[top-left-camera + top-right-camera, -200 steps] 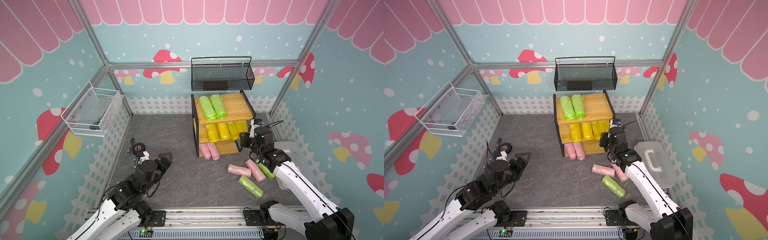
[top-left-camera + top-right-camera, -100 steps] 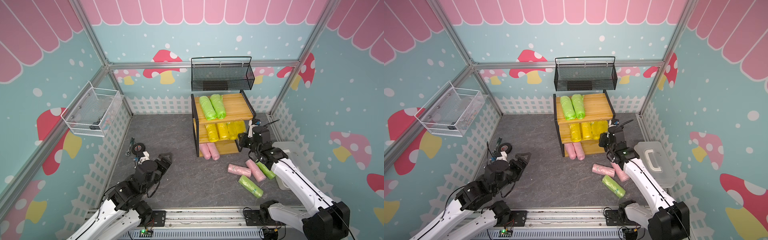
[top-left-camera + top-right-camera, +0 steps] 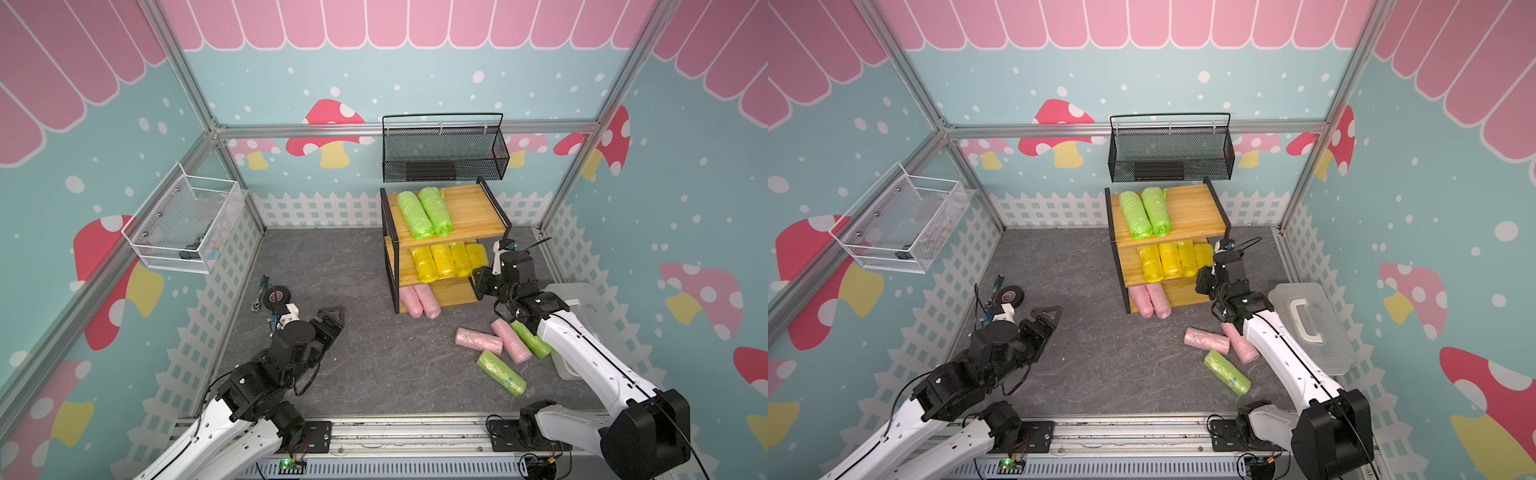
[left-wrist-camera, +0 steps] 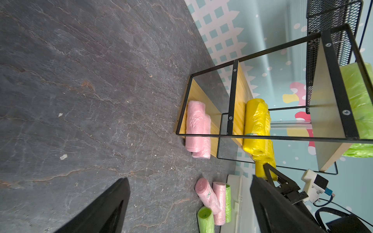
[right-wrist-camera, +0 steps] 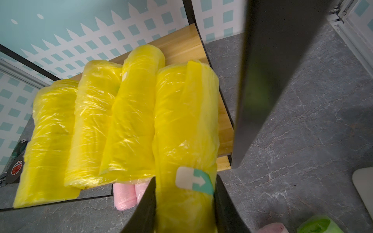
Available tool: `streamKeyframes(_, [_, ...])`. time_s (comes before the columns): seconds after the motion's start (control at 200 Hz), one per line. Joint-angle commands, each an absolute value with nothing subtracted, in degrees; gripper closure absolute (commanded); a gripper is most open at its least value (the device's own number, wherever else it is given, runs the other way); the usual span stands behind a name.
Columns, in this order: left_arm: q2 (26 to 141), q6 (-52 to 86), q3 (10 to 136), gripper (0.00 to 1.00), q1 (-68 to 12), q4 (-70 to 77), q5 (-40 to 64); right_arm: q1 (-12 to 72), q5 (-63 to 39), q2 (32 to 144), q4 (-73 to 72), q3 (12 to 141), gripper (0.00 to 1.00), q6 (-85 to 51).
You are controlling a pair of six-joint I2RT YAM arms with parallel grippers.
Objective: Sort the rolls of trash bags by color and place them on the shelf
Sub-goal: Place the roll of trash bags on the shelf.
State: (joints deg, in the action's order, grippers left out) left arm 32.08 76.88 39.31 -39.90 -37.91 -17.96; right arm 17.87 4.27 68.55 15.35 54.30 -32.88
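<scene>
Yellow crinkly plastic filled the right gripper (image 5: 185,178) — its black jaws were clamped on the near end of a yellow trash-bag roll (image 5: 185,121). The roll seemed to rest on the middle board of the wooden, black-framed shelf (image 3: 469,208), beside three more yellow rolls (image 5: 90,131). The white right arm (image 3: 582,345) reached forward to the shelf's right end. The left gripper (image 3: 334,318) hung wide open, holding nothing, above the grey floor (image 3: 332,257).

text: none legible | sign: white arrow, teal-white sticker (image 5: 193,180) | on: yellow roll (image 5: 183,121)
</scene>
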Motion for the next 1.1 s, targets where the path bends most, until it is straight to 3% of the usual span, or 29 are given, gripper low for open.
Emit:
streamKeyframes(0.0, [31.46,75.59,38.41,0.04,-40.11,-39.37,-17.86,17.49,1.96,69.50,14.43,55.46,0.94,-33.13])
streamKeyframes(0.075, [31.46,75.59,38.32,0.05,-40.15,-39.45,-17.88,17.40,2.02,69.55,14.49,55.40,0.92,-33.13])
streamKeyframes(0.18, [31.64,75.72,38.23,0.04,-40.10,-39.39,-17.79,17.16,2.37,69.52,14.67,55.16,0.80,-33.59])
streamKeyframes(0.285, [31.97,75.71,38.30,0.04,-40.15,-39.42,-17.69,17.05,2.38,69.43,15.20,55.25,0.61,-34.10])
streamKeyframes(0.425, [32.21,75.75,38.24,0.04,-40.16,-39.39,-17.58,16.88,1.68,69.28,16.08,55.51,0.45,-33.96])
streamKeyframes(0.73, [32.41,75.72,38.40,0.05,-40.16,-39.40,-17.68,16.44,0.26,68.42,18.79,56.33,0.30,-32.48])
streamKeyframes(1.096, [32.68,75.58,38.52,0.05,-40.16,-39.38,-17.81,15.65,-0.08,65.42,22.56,56.54,0.27,-31.26])
